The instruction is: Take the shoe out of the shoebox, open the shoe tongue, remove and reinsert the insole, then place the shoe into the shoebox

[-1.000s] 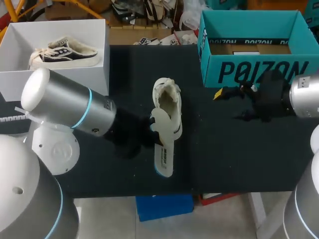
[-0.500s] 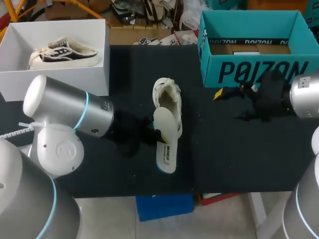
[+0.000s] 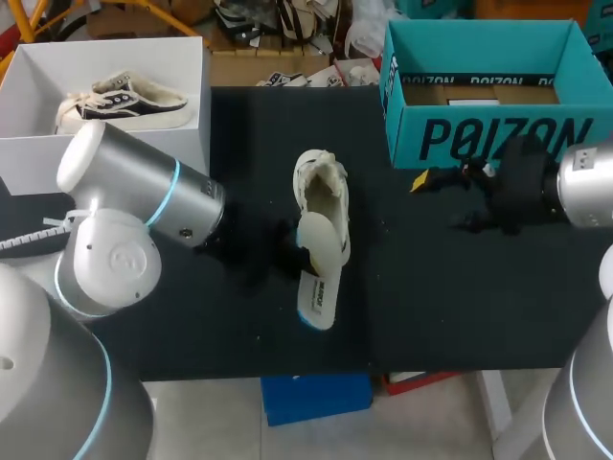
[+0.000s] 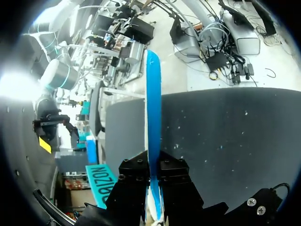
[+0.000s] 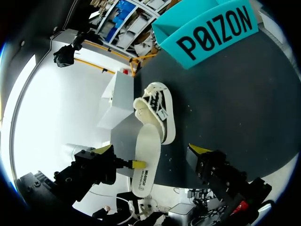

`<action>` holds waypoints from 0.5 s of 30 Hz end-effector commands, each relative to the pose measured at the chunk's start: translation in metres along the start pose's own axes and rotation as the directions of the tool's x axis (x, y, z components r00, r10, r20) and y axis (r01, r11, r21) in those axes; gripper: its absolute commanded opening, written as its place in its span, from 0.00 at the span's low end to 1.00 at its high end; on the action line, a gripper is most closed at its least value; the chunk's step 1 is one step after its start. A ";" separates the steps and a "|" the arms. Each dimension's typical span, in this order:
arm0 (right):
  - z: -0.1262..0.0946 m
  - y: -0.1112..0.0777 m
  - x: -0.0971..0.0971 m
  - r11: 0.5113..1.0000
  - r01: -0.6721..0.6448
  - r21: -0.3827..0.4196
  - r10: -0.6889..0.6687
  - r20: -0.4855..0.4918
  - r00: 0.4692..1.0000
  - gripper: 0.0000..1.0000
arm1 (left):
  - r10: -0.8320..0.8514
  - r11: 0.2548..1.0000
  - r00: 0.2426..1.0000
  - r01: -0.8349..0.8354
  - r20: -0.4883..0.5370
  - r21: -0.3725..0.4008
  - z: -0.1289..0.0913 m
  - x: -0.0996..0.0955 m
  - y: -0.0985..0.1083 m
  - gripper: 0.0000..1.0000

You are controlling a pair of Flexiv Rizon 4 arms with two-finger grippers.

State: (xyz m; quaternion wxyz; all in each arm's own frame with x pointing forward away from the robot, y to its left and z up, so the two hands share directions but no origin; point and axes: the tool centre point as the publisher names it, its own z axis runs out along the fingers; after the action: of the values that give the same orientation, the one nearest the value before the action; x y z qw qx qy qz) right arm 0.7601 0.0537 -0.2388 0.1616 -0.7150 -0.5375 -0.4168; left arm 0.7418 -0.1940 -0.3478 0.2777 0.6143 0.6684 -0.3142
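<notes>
Middle of the table (image 3: 450, 297): the shoe (image 3: 323, 192) lies here, its long axis running from the far side to the near edge.
Shoe's ends: in the right wrist view the black laced front points to the far side, toward the teal shoebox (image 3: 484, 139); the fleece-lined opening faces the near edge.
Insole (image 3: 321, 278): in line with the shoe, cream face up, blue underneath (seen edge-on in the left wrist view). Its far end overlaps the shoe's near end and its printed end points at the near edge. I cannot tell whether it touches the shoe.
Left gripper (image 3: 300, 257): narrow, its two fingers (image 4: 134, 179) pressed on the insole's two faces, at the long edge on the left arm's side, about mid-length.
Right gripper (image 3: 424, 181): spread wide and holding nothing, just in front of the teal shoebox, pointing across at the shoe.
Shoe to grippers: just beside the left gripper, a little farther up the table; well apart from the right gripper.
White shoebox (image 3: 144, 153): far left corner, with a second shoe (image 3: 124, 101) inside.
</notes>
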 end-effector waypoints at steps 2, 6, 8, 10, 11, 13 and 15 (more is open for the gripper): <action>0.000 0.000 0.001 1.000 -0.001 0.000 0.001 0.003 1.000 1.00 | 0.000 1.000 0.998 0.001 -0.063 0.013 0.000 -0.009 0.012 0.00; 0.000 0.000 0.001 1.000 -0.001 0.000 0.001 0.003 1.000 1.00 | -0.002 1.000 0.995 0.004 -0.096 0.025 0.002 -0.012 0.019 0.00; 0.000 0.000 0.001 1.000 -0.001 0.000 0.001 0.003 1.000 1.00 | -0.016 0.999 0.994 0.019 -0.111 0.030 0.005 -0.012 0.023 0.00; 0.000 0.000 0.001 1.000 -0.001 0.000 0.001 0.003 1.000 1.00 | -0.019 0.999 0.991 0.022 -0.134 0.023 0.007 -0.012 0.027 0.00; 0.000 0.000 0.001 1.000 -0.001 0.000 0.001 0.003 1.000 1.00 | -0.024 0.999 0.990 0.029 -0.137 0.033 0.008 -0.012 0.028 0.00; 0.000 0.000 0.001 1.000 -0.001 0.000 0.001 0.003 1.000 1.00 | -0.027 0.999 0.989 0.034 -0.148 0.041 0.009 -0.012 0.031 0.00; 0.000 0.000 0.001 1.000 -0.001 0.000 0.001 0.003 1.000 1.00 | -0.029 0.998 0.987 0.036 -0.158 0.044 0.011 -0.011 0.035 0.00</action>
State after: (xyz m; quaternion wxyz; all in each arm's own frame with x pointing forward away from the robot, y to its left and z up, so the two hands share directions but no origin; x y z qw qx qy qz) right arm 0.7597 0.0537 -0.2388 0.1613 -0.7151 -0.5374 -0.4169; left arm 0.7694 -0.2019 -0.3479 0.2217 0.6260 0.6873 -0.2943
